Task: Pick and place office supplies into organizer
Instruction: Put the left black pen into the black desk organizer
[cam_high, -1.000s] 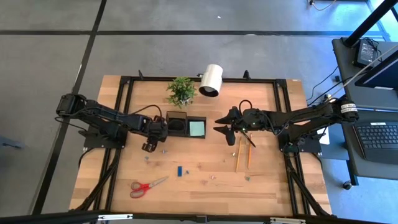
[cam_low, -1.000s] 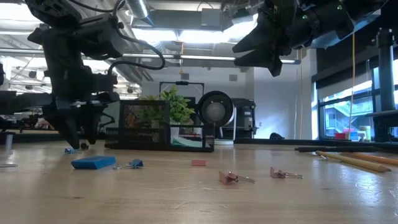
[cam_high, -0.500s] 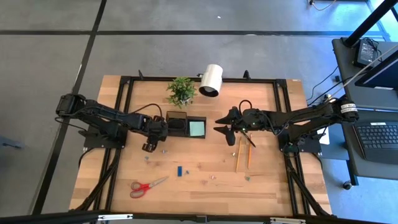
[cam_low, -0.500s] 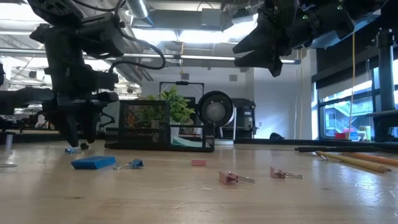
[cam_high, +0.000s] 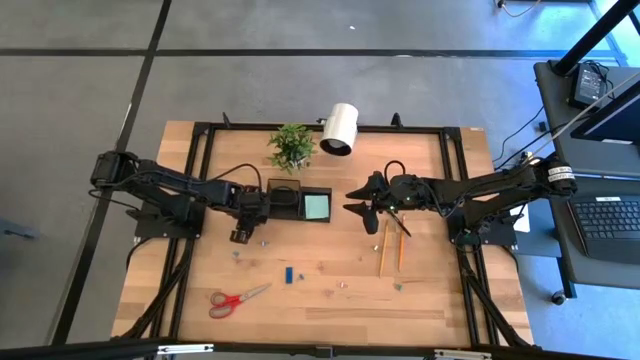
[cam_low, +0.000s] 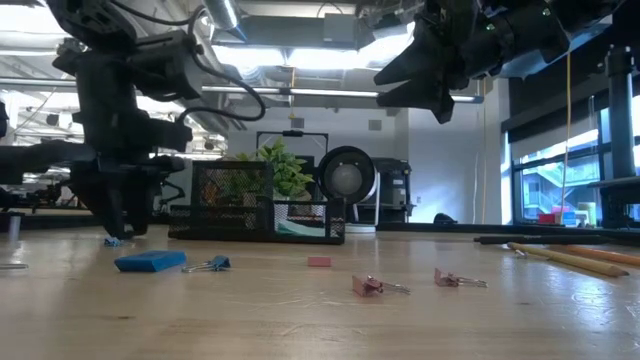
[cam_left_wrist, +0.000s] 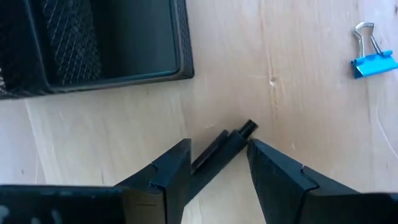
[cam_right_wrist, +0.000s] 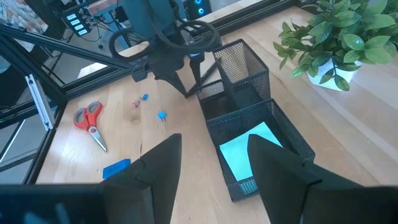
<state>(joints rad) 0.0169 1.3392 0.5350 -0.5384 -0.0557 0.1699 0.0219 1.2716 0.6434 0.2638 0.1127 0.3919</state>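
Left gripper (cam_left_wrist: 217, 163): lowered to the table just beside the organizer's near wall; a dark pen (cam_left_wrist: 222, 148) is seen between its parted fingers, which are not closed on it.
Right gripper (cam_high: 358, 205): held above the table, right of the organizer, near the pencils (cam_high: 390, 248); fingers spread, nothing held.
Organizer (cam_high: 300, 203): placed mid-table in front of the plant (cam_high: 291, 145); a teal note pad (cam_right_wrist: 250, 149) is lying in its right compartment.
Scissors (cam_high: 237, 298): flat near the front left.
Blue piece (cam_high: 288, 274): between scissors and organizer.
Clips (cam_low: 368, 285): scattered; a blue clip (cam_left_wrist: 372, 60) lies near the pen.
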